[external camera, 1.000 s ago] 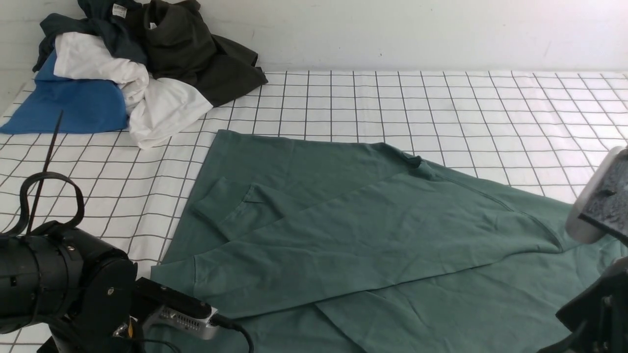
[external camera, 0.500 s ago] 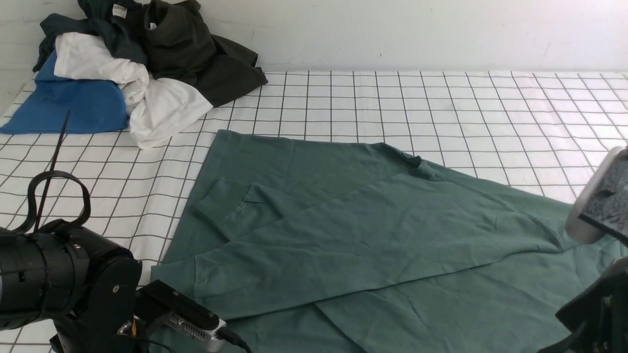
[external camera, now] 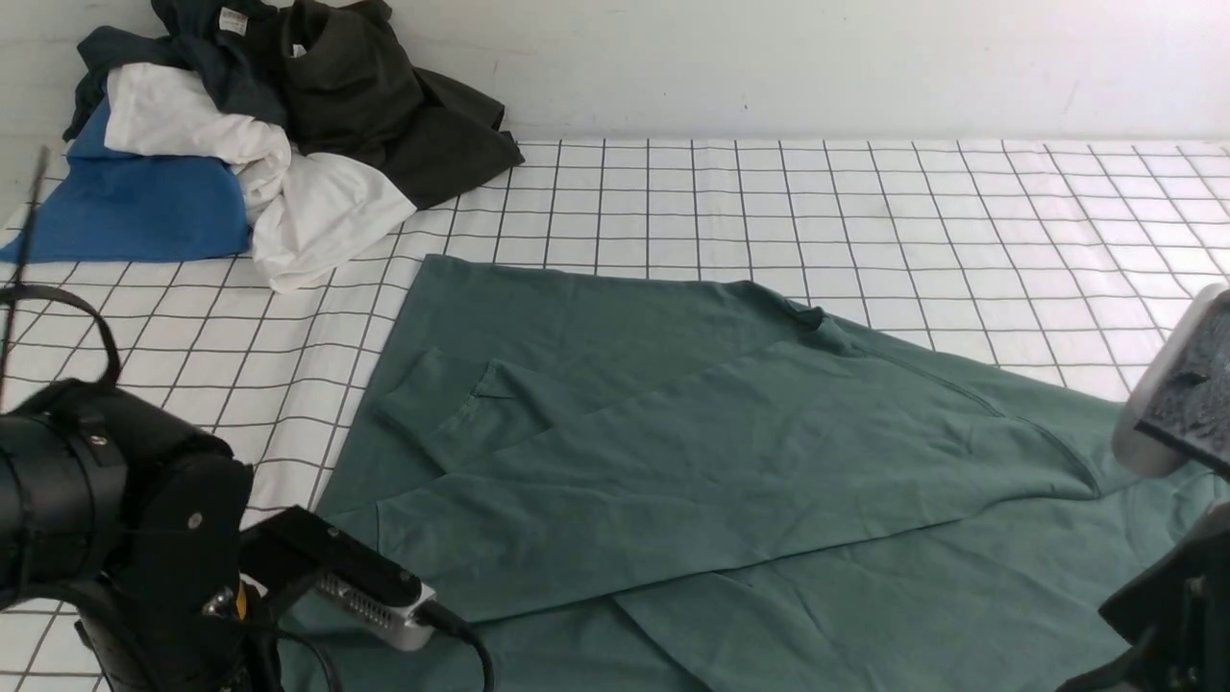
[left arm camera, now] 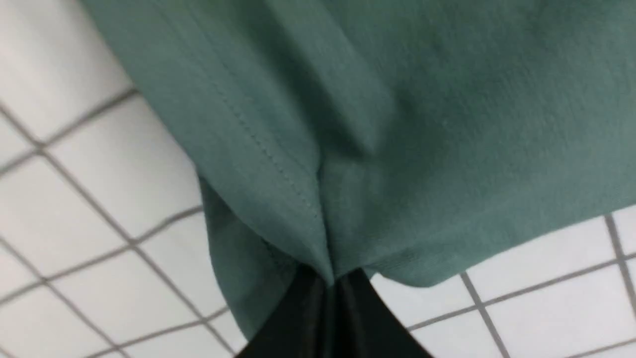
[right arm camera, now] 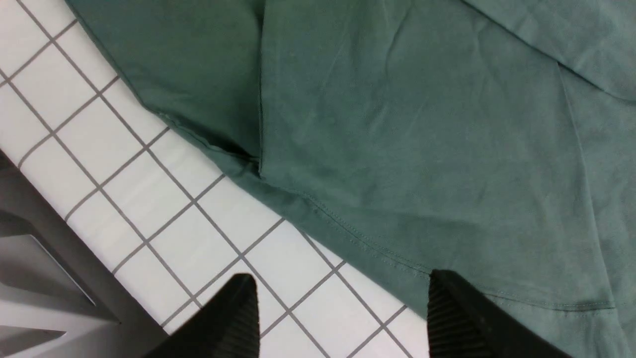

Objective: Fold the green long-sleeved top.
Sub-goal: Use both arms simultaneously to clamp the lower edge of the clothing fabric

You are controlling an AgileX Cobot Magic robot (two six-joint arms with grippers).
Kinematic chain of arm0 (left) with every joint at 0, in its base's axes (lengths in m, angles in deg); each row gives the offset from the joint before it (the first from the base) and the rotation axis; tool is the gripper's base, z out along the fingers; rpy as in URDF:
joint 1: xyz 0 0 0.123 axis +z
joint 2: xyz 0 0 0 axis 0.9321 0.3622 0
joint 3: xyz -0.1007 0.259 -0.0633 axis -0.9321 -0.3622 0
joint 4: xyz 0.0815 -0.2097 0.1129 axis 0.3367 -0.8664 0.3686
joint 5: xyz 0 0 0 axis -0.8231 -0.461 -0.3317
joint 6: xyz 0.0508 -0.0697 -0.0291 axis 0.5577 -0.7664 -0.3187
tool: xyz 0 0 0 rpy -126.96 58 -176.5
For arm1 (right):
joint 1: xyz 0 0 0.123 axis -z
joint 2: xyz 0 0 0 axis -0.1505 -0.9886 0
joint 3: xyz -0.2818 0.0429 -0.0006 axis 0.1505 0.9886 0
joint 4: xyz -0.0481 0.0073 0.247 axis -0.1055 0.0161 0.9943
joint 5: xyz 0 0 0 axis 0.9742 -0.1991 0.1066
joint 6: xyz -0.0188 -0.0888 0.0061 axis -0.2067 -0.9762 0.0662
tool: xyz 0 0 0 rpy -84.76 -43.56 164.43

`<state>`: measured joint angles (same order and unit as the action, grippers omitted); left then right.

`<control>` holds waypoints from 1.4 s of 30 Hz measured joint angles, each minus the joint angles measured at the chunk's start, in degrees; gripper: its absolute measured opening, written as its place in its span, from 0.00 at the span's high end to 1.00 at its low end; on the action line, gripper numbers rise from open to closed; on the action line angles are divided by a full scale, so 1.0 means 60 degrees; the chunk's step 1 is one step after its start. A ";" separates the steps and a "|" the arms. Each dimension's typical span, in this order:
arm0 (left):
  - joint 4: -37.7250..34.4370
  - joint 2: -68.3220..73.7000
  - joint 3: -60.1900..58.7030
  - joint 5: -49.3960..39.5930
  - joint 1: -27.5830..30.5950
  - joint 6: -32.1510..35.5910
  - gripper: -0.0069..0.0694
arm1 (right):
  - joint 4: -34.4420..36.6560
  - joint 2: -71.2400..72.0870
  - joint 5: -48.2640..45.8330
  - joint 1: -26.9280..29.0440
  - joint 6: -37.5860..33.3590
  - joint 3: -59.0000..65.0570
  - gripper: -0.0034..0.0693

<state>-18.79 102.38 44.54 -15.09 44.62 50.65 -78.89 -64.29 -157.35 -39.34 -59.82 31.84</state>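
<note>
The green long-sleeved top (external camera: pixel 692 452) lies spread on the gridded white table, with both sleeves folded across its body; its logo is hidden. In the left wrist view my left gripper (left arm camera: pixel 329 284) is shut on the top's stitched edge (left arm camera: pixel 278 164) and lifts it a little off the table. The left arm (external camera: pixel 115 538) is at the front left. In the right wrist view my right gripper (right arm camera: pixel 343 303) is open and empty, one finger over bare table and the other over the top's hem (right arm camera: pixel 377 251). The right arm (external camera: pixel 1177 404) is at the right edge.
A pile of clothes stands at the back left: blue (external camera: pixel 135 207), white (external camera: pixel 317 216), dark olive-black (external camera: pixel 384 106) and dark navy-teal with a white tag (external camera: pixel 216 43). A white wall runs behind the table. The table's edge (right arm camera: pixel 64 243) shows in the right wrist view.
My left arm has risen and swung a little, and the near left edge of the top has shifted slightly with it. The right arm has hardly moved.
</note>
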 joint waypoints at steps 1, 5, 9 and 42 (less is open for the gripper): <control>0.0024 -0.0133 0.0147 -0.0122 0.0000 0.0126 0.91 | -0.0088 0.0000 -0.0004 0.0000 0.0045 0.0000 0.37; 0.0064 -0.0231 0.0404 -0.0244 0.0000 0.0411 0.91 | -0.0846 -0.0050 -0.0012 0.0000 0.0715 0.0022 0.37; 0.0067 -0.0231 0.0414 -0.0264 0.0000 0.0495 0.91 | -0.1972 -0.0469 0.0054 0.0114 0.1764 0.0581 0.37; 0.0028 -0.0231 0.0414 0.0412 0.0000 0.0534 0.91 | -0.3918 -0.5409 0.2572 0.1345 0.1430 0.2348 0.73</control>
<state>-18.63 100.99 47.02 -12.61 44.62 53.86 -102.40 -96.75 -141.92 -31.27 -51.24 45.93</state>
